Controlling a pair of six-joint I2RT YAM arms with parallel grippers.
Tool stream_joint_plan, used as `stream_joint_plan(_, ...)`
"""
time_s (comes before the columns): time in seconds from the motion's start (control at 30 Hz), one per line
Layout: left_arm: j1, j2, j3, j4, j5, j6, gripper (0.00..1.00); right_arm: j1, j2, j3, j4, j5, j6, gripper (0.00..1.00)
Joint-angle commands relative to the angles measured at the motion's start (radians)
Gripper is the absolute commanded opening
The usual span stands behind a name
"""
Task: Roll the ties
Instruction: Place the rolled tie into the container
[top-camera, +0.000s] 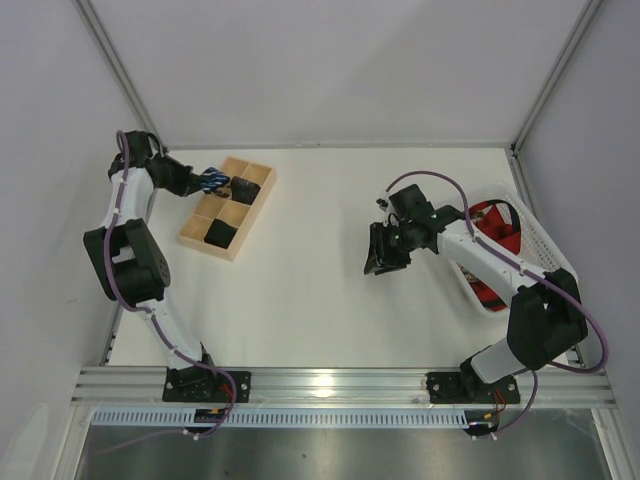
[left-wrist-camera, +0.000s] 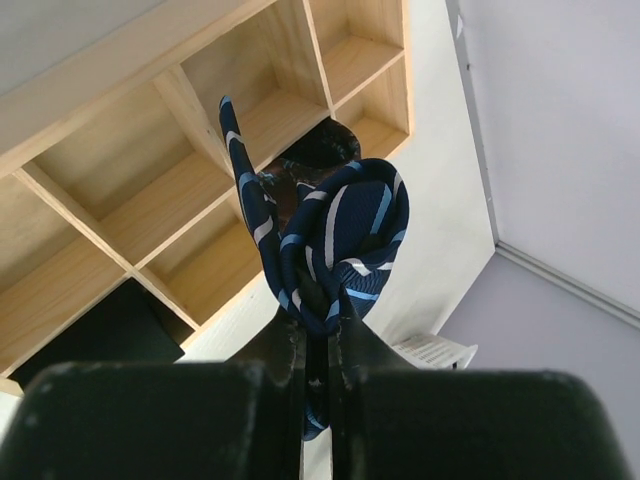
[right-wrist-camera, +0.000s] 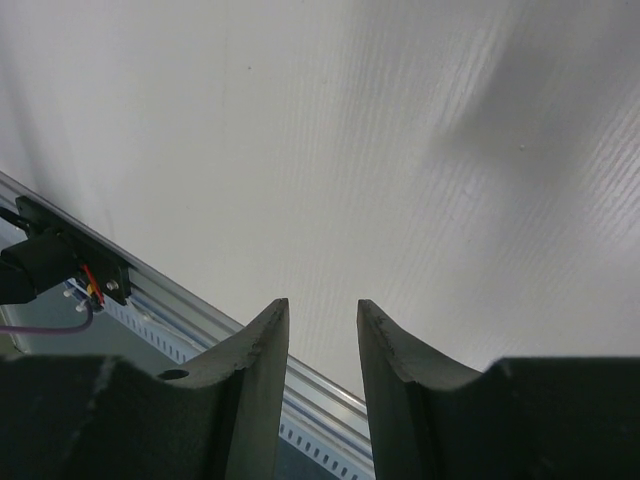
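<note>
Gripping a rolled navy striped tie (left-wrist-camera: 340, 240), the left gripper (left-wrist-camera: 318, 335) hangs over the wooden tray (left-wrist-camera: 190, 110). Its loose tail sticks up, so the roll may spring open on release or snag a divider. A dark bundle (left-wrist-camera: 320, 150) fills the cell beyond. Right gripper (right-wrist-camera: 322, 320) parted, empty, above the tabletop (right-wrist-camera: 400, 150), near a basket (top-camera: 548, 250) of red ties (top-camera: 488, 215).

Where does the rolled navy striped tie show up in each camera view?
Top external: navy tie upper left, at the wooden tray's left edge.
Left wrist: navy tie centre, pinched between the fingers.
Right wrist: not in view.
Shared landmark: the wooden tray.
</note>
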Motion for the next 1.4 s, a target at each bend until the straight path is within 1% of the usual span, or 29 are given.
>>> stream_joint_plan(0.0,0.006,0.010,0.034,-0.032,-0.010,0.011,0.00,-0.015,0.005,0.040,-0.022,0.006,-0.017,0.39)
stream_joint_plan(0.57,0.008,0.091,0.080,-0.118,-0.088,0.017,0.00,-0.047,0.011,0.021,-0.011,-0.011,-0.027,0.39)
stream_joint_plan(0.77,0.009,0.102,0.106,-0.169,-0.139,0.008,0.00,-0.053,0.020,0.020,-0.005,-0.011,-0.025,0.39)
stream_joint_plan(1.37,0.012,0.170,0.183,-0.272,-0.191,0.008,0.01,-0.060,0.075,0.052,0.021,-0.031,-0.016,0.39)
